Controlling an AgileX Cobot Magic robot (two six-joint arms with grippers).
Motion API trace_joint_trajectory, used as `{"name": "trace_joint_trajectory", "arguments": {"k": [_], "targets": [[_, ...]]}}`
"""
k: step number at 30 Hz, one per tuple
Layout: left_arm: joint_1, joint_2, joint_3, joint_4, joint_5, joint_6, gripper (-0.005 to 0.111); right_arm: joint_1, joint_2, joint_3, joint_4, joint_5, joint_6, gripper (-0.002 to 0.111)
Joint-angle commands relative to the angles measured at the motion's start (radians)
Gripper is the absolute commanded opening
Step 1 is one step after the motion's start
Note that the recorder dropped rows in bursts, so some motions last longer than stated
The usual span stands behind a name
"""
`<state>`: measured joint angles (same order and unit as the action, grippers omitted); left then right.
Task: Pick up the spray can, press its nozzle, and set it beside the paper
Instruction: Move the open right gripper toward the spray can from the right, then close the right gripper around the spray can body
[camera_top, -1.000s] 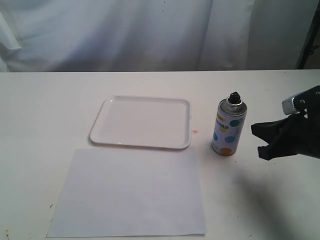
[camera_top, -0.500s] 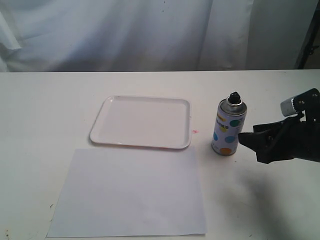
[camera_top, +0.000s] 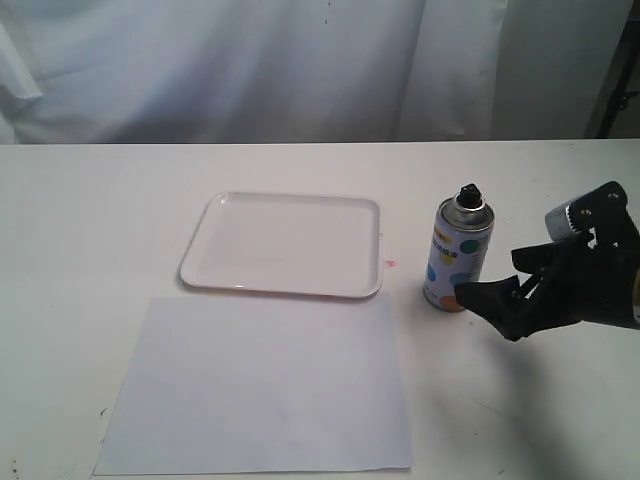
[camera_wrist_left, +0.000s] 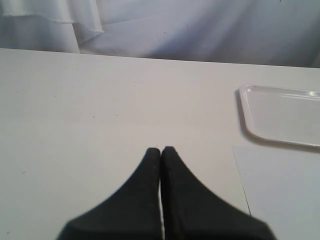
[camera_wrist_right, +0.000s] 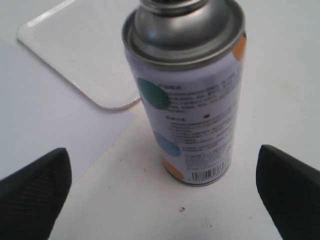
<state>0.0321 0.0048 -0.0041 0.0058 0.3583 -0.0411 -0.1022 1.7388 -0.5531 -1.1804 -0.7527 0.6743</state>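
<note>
Spray can (camera_top: 456, 258) stands centred before wide-spread right jaws, untouched.

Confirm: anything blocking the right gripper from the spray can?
Nothing visible. The right gripper is open, and the right wrist view shows the spray can upright just ahead of it, centred between its jaws, with only bare table in the gaps on either side.

exterior: elevated, whole table (camera_top: 100, 200) | wrists: low, close — all share tray (camera_top: 290, 245)
</note>
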Motion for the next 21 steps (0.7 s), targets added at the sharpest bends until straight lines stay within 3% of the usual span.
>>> {"name": "trace_joint_trajectory", "arguments": {"k": [1,8,21], "targets": [[0.001,-0.005,0.004,0.004,-0.014,-0.003,0.000,0.015,0.000,-0.004,0.099,0.006,-0.122,0.091],[0.001,-0.005,0.004,0.004,-0.014,-0.003,0.000,0.015,0.093,-0.012,0.206,-0.068,-0.235,0.091],[0.001,-0.005,0.004,0.004,-0.014,-0.003,0.000,0.015,0.309,-0.129,0.213,-0.260,-0.230,0.091]]}}
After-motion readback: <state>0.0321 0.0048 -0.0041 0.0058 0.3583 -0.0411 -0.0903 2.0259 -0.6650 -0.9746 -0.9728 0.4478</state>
